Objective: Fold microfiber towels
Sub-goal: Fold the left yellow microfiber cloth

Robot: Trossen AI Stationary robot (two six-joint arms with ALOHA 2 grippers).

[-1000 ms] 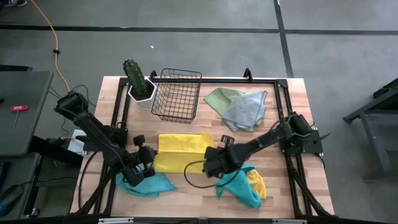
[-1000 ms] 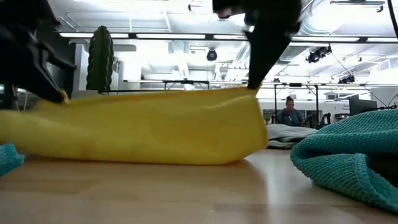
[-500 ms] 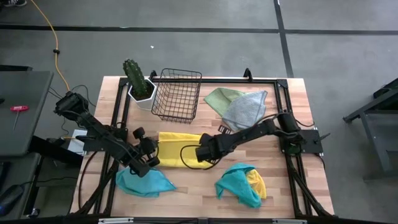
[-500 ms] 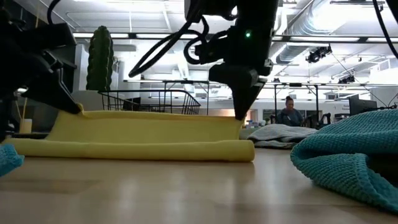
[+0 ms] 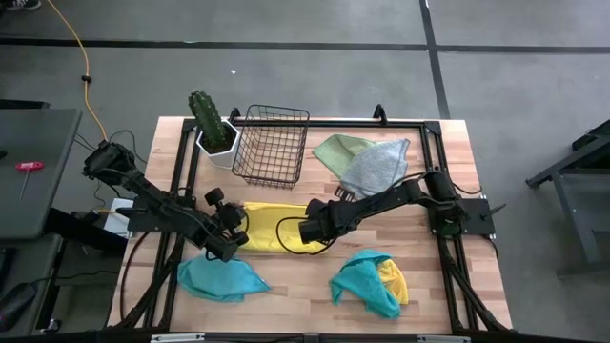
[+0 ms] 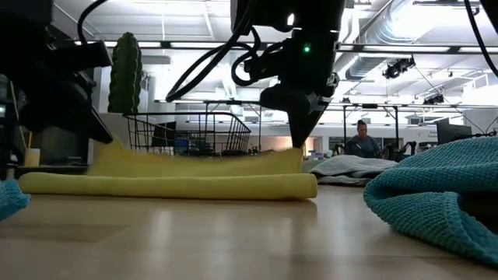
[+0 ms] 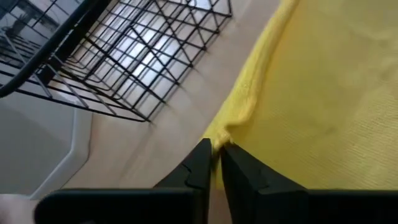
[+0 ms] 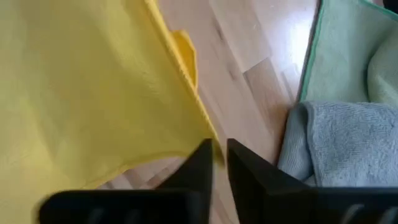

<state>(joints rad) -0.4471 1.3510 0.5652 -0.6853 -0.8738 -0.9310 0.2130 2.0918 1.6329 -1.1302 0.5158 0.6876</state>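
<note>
- In the high view both arms lie over the yellow towel (image 5: 272, 227), so its two side edges are hidden; the towel sits folded in the middle of the surface (image 5: 295, 295).
- In the low view the left pincer (image 6: 101, 138) is a dark shape at the towel's end, and its fingertips cannot be made out there.
- A second yellow cloth (image 5: 393, 279) is mostly buried under the teal towel (image 5: 367, 283) at the front right; only part of it shows.
- The light green towel (image 5: 335, 149) is partly covered by the grey towel (image 5: 377, 170) lying on it at the back right.
- Another teal towel (image 5: 219, 279) lies crumpled at the front left, just beside the left arm.
- The black wire basket (image 5: 273, 145) stands at the back; nothing shows inside it, and the wood is visible through the mesh.
- A white pot (image 5: 220, 140) beside the basket holds a green cactus (image 5: 204, 112).
- Left pincer: in its wrist view the two fingers (image 7: 202, 168) are nearly together, pinching a bunched corner of the yellow towel's edge.
- Right pincer (image 5: 307, 231): the fingers (image 8: 199, 165) stand just apart with the towel's yellow edge between their tips; whether they press it or have let go cannot be told.
- A person (image 6: 362, 138) sits far back in the room.
</note>
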